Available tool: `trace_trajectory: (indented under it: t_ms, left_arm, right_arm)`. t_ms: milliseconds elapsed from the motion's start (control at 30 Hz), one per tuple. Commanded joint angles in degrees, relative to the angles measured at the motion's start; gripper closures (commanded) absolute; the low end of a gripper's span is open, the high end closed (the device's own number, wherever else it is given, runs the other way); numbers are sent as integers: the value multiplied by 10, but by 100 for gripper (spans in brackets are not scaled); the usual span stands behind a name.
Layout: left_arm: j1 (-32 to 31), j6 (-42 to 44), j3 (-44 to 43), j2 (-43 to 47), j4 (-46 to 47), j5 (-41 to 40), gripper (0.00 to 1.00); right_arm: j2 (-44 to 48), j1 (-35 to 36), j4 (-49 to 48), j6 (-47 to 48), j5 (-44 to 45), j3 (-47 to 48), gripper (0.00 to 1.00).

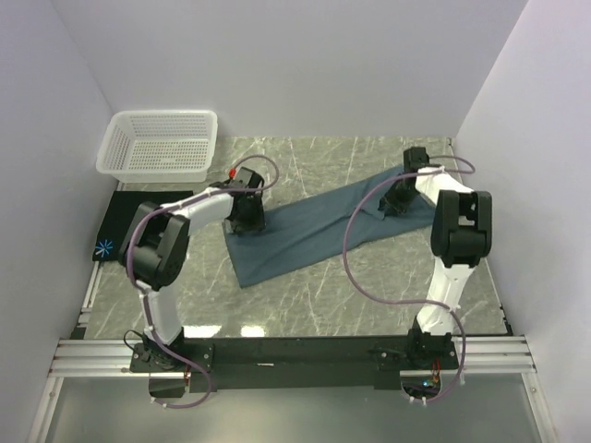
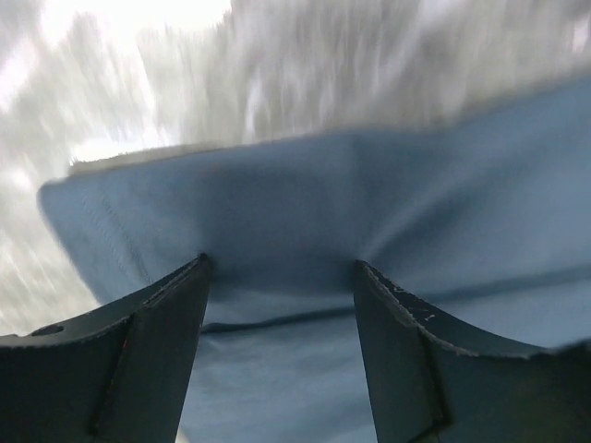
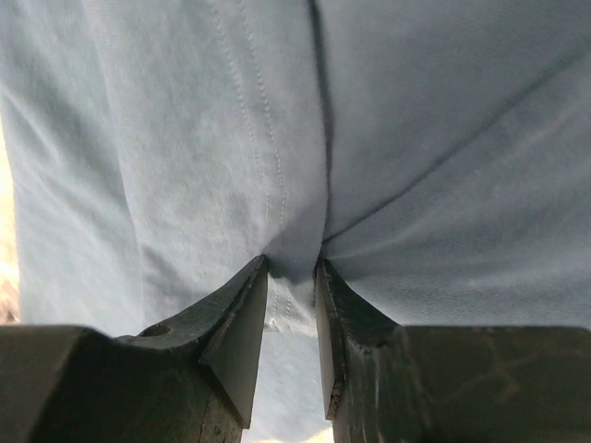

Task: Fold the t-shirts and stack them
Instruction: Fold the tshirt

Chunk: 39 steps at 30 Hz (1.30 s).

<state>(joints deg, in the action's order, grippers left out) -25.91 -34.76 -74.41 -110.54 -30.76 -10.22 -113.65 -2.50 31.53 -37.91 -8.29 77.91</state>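
Observation:
A slate-blue t-shirt (image 1: 309, 231) lies as a long folded strip slanting across the table. My left gripper (image 1: 247, 218) presses down on its left end. In the left wrist view, that gripper (image 2: 280, 266) is open, fingers wide apart with the tips dug into the blue cloth (image 2: 388, 203) and a low ridge of it between them. My right gripper (image 1: 399, 197) is at the strip's far right end. In the right wrist view it (image 3: 292, 266) is shut on a bunched fold of the shirt (image 3: 185, 138) near a stitched hem. A black t-shirt (image 1: 125, 221) with a light-blue starburst lies folded at the table's left edge.
A white lattice basket (image 1: 162, 143) stands at the back left corner, just behind the black shirt. Grey marble tabletop (image 1: 323, 295) shows in front of the blue strip. White walls close in on the left, back and right.

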Motion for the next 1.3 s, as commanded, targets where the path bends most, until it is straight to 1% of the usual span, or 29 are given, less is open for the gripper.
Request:
trace_trajectory:
  t_ms: [0,100,133,167,200,267,300,333,400,467,533,600,700,767,867,900,1000,1067,1167,1233,1267]
  left_arm:
    - [-5,-54,79,15,-64,133,30]
    - [-15,-72,113,43,-57,167,29]
    - [-24,-76,120,48,-56,174,29]
    - [-29,-85,128,52,-55,183,29]
    - [-34,-88,141,61,-51,200,28]
    - [-50,-103,153,71,-44,215,28]
    - [-56,-109,164,84,-41,221,28]
    - [-68,-120,168,89,-36,226,27]
    - [-80,-130,179,105,-31,231,27]
    - [-92,-144,189,111,-16,238,27]
    - [-102,-156,204,115,-4,254,26]
    - [-110,-164,208,115,11,260,25]
    - [-137,-177,198,111,15,267,24]
    - [-167,-188,189,114,14,267,23]
    - [-177,-198,190,132,5,249,22]
    - [-177,-201,193,140,-1,234,21]
    - [-177,-209,218,177,-12,201,21]
    - [-177,-215,249,197,-8,201,22]
    - [-179,-225,280,216,10,219,20]
    - [-183,-226,279,227,8,217,19]
    - [-185,-225,269,240,2,211,16]
  right_arm:
    - [-61,14,55,49,25,113,65]
    - [-133,22,93,69,7,223,65]
    - [-153,40,105,74,1,252,65]
    - [-190,45,117,73,-1,281,62]
    - [-205,52,143,85,5,344,63]
    - [-241,65,162,93,-5,392,62]
    - [-250,67,166,93,-21,430,63]
    - [-260,70,165,94,-53,445,63]
    - [-289,79,165,93,-77,485,63]
    - [-307,92,158,86,-94,495,62]
    - [-313,103,125,73,-126,484,62]
    - [-318,118,82,66,-136,471,62]
    - [-327,130,39,50,-160,469,62]
    - [-330,131,28,50,-161,476,62]
    - [-310,125,24,66,-125,480,61]
    - [-302,117,20,74,-101,475,61]
    - [-272,95,-2,79,-81,447,60]
    - [-269,73,-8,82,-87,443,60]
    - [-289,53,-4,87,-125,456,60]
    - [-290,50,-10,93,-128,451,60]
    - [-284,46,-16,94,-125,439,60]
